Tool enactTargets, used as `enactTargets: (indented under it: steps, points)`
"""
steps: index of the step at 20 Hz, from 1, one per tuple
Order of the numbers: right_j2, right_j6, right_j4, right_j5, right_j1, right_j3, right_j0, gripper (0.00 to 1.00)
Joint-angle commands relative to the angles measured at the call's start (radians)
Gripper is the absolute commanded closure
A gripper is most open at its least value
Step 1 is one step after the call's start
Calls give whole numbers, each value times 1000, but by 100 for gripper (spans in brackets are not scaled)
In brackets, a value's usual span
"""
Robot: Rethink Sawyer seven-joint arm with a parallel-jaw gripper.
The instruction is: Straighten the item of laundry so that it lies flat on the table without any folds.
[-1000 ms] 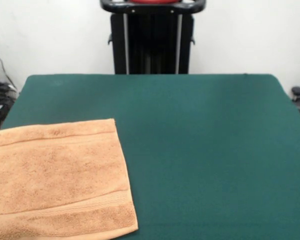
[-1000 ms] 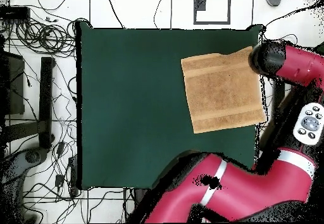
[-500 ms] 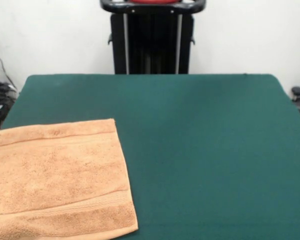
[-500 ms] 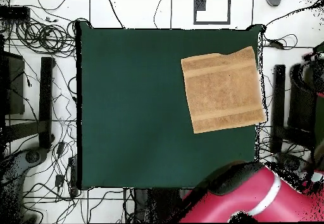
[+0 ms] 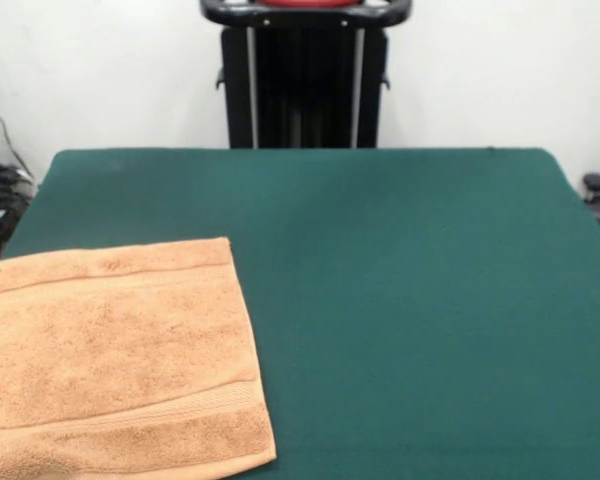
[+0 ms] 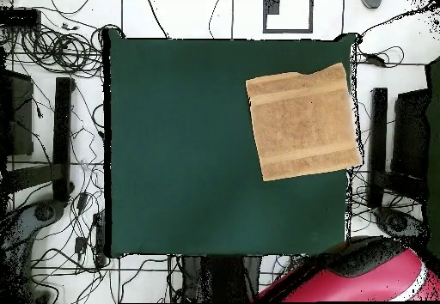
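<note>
Lying: towel [image 5: 115,360] [image 6: 302,122] spread flat near one corner of green desk [image 5: 410,300] [image 6: 180,146], border bands visible at both ends.
Arm: red link [image 6: 361,283] past desk edge.
Pincer: out of sight, state unknown.

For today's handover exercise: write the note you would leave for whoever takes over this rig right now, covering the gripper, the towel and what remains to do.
Gripper: not visible in either view; only part of the red arm shows, at the table's edge in the overhead view.
Towel: spread out near one corner of the green table, one side at or slightly past the table edge.
Done: it looks flat, no folds visible.
Left: perhaps check the small step along one border; otherwise little remains.
</note>
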State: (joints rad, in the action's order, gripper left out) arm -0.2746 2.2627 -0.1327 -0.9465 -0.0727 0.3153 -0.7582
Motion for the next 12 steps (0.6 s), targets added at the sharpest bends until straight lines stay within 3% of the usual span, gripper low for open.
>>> enactTargets:
  steps: [1,12]
  points:
    - [138,-308,42,-106,52,-35,51,0]
    - [168,-353,120,-181,101,-86,23,0]
